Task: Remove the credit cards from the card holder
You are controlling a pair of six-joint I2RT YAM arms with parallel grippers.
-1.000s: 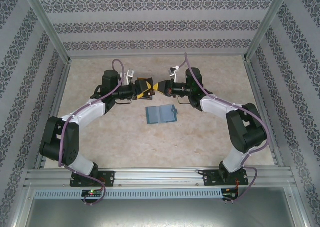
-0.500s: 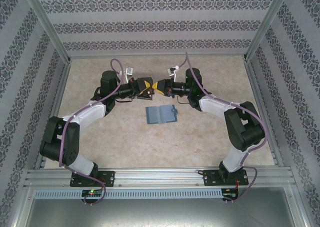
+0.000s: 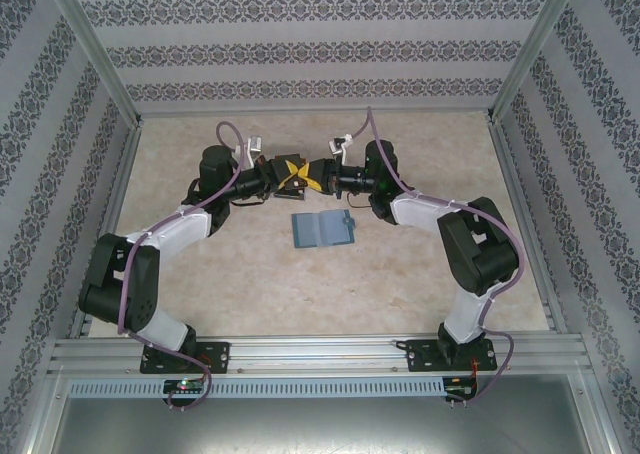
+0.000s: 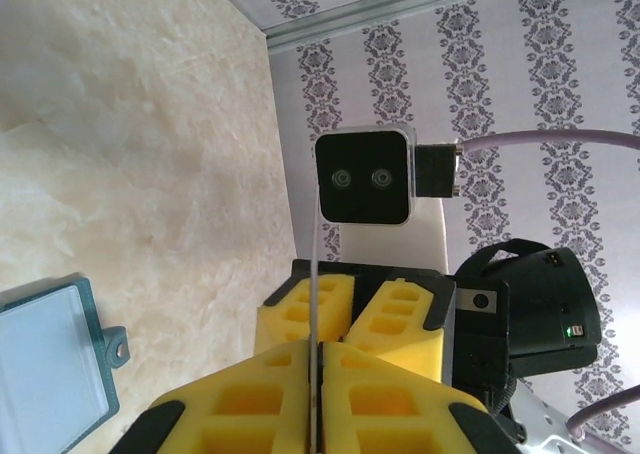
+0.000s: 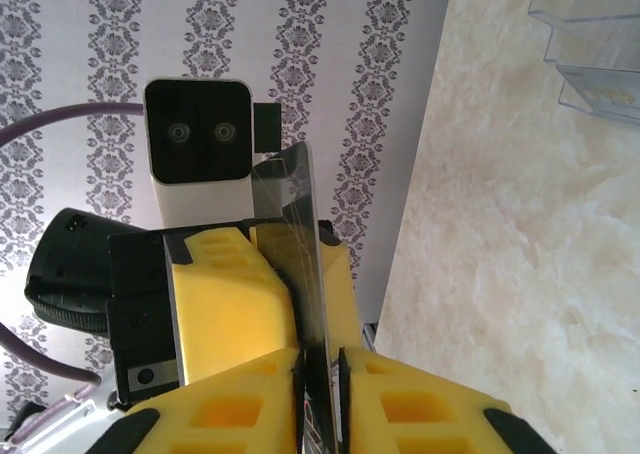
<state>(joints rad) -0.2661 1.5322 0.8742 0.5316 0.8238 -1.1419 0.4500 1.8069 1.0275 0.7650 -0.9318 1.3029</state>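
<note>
Left gripper (image 3: 290, 171) and right gripper (image 3: 316, 176) are positioned tip to tip above the table (image 3: 200, 274), each clamped on the same thin, dark credit card (image 5: 300, 234) held edge-on, while the card holder (image 3: 323, 229) is laid open on the table below them, untouched.

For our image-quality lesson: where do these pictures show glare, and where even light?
Top external: even, glare-free light on the table. Left wrist: the card holder has a washed-pale window. Right wrist: the card carries a grey sheen on its face.
</note>
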